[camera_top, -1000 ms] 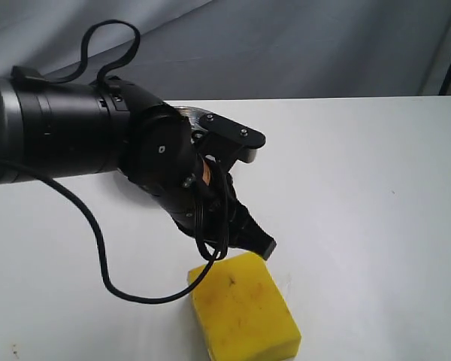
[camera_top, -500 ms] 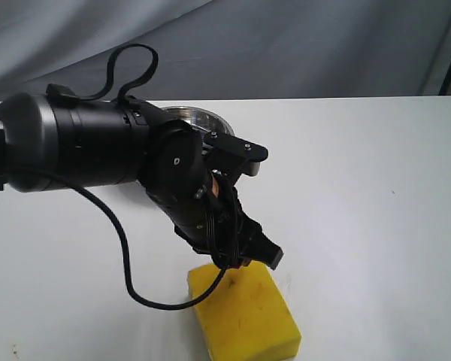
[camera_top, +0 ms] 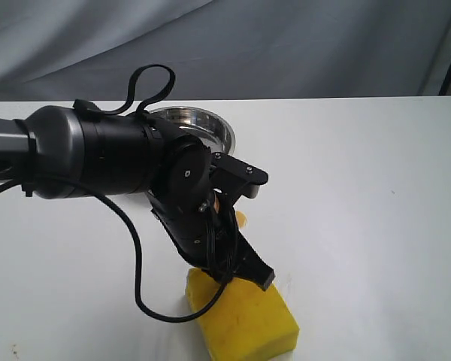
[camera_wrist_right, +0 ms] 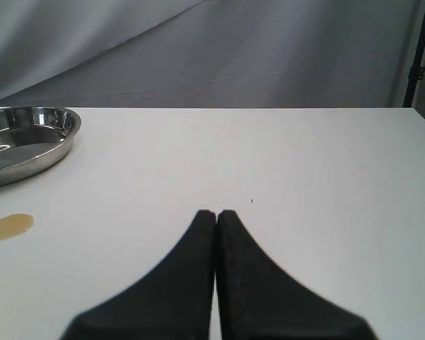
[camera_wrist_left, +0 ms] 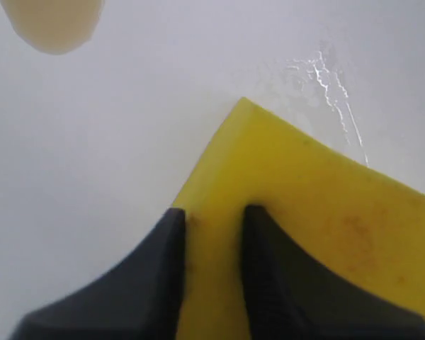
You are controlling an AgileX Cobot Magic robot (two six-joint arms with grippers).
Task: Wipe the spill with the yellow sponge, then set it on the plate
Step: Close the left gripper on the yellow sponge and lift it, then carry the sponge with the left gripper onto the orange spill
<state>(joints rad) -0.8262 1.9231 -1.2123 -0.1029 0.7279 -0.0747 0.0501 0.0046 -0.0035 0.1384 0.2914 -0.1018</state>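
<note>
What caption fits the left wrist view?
Left pincer at sponge edge; amber spill beyond, unwiped.

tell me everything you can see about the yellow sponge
The yellow sponge is a thick, bright yellow rectangular foam block with a few small dark specks and faint orange stains on top. It lies flat on the white table. The left gripper sits at one corner, its jaws straddling a strip of foam along the edge. Whether they squeeze it is unclear.
</note>
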